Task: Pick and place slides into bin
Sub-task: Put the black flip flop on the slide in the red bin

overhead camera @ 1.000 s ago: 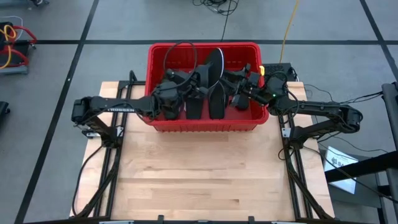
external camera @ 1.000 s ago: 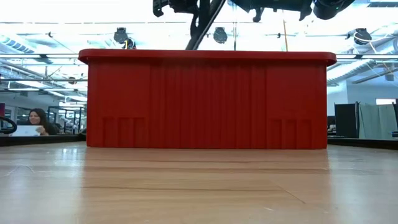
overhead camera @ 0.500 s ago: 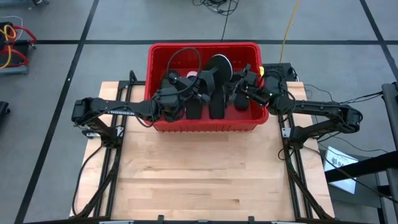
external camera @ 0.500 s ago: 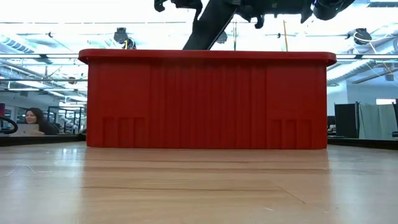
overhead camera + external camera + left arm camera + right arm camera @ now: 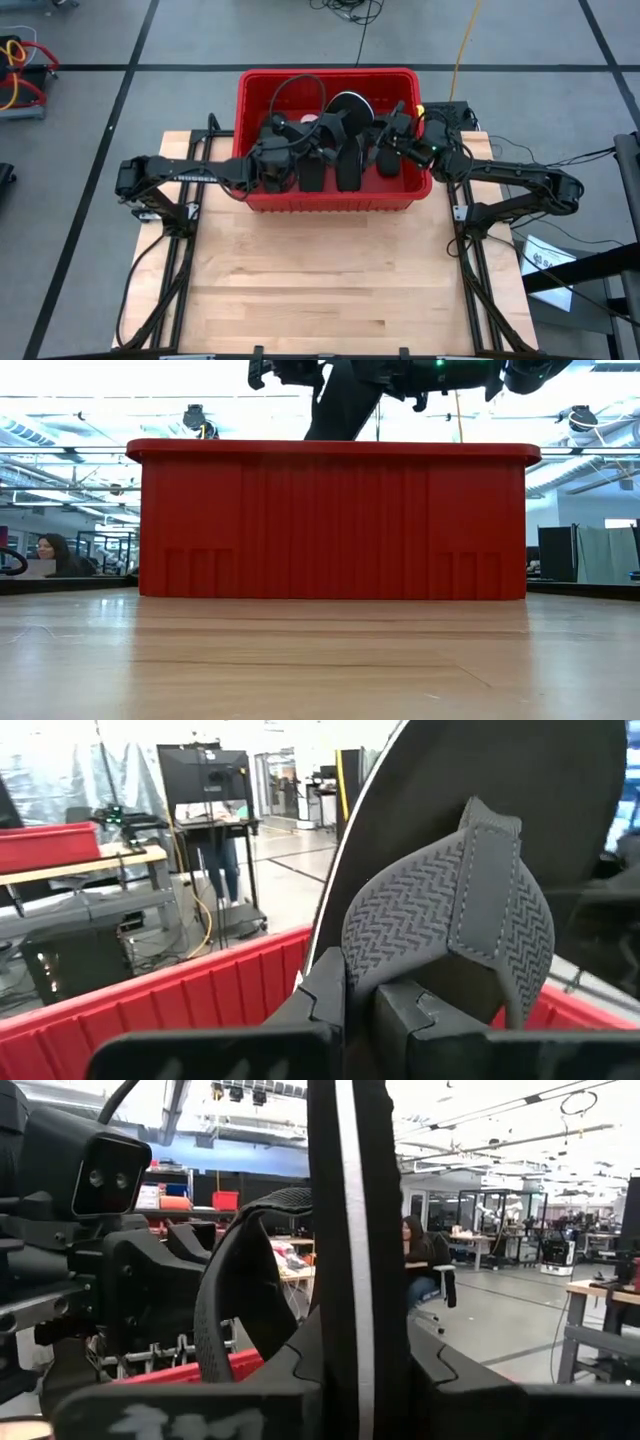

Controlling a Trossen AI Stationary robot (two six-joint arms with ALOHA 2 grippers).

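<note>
While both arms reach over the bin (image 5: 325,203), the left gripper (image 5: 318,140) is clamped on a black slide (image 5: 345,108) held upright above it. The right gripper (image 5: 382,135) is clamped on the same slide's edge.

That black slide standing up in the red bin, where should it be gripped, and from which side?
Pinch the black slide across its thin sole, beside the strap, coming in level from the side. It stands upright, so both flat faces are open to the fingers. The right gripper clamps it that way.
</note>
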